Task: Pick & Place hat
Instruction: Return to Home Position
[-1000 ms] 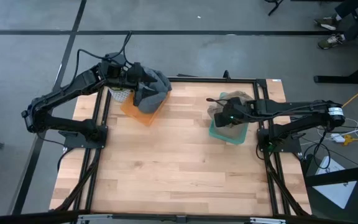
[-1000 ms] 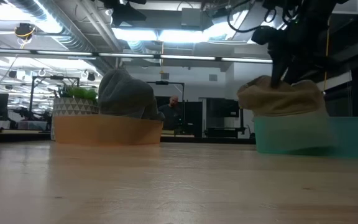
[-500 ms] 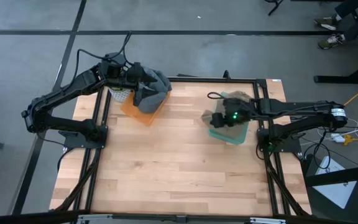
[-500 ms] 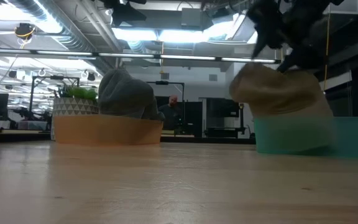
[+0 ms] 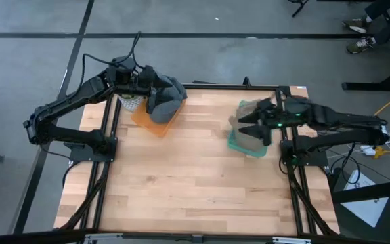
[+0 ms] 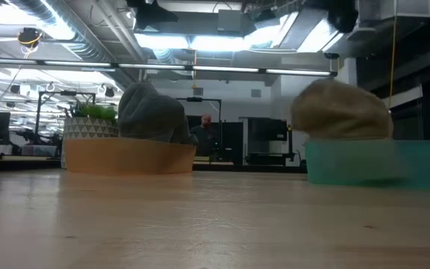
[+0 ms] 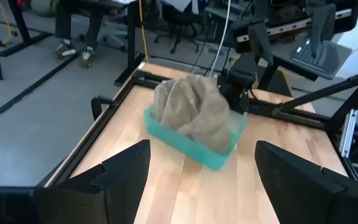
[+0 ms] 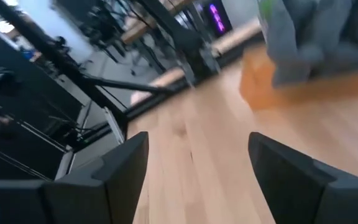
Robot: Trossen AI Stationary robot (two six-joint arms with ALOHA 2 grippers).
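Presently, tan-brown fabric cap (image 6: 340, 110) sits in teal-blue plastic bin (image 6: 372, 163) at right of wooden worktop (image 5: 195, 176), right claw (image 8: 197, 138) spread wide, empty, well above it, grey fabric cap (image 6: 149, 113) in orange bin (image 6: 125, 157), left claw (image 7: 202, 146) wide open, empty, over it.

No writing, label, brand mark, number or sign can be read in any of the views, whether on the table, the bins, the caps, the arms or the room behind.
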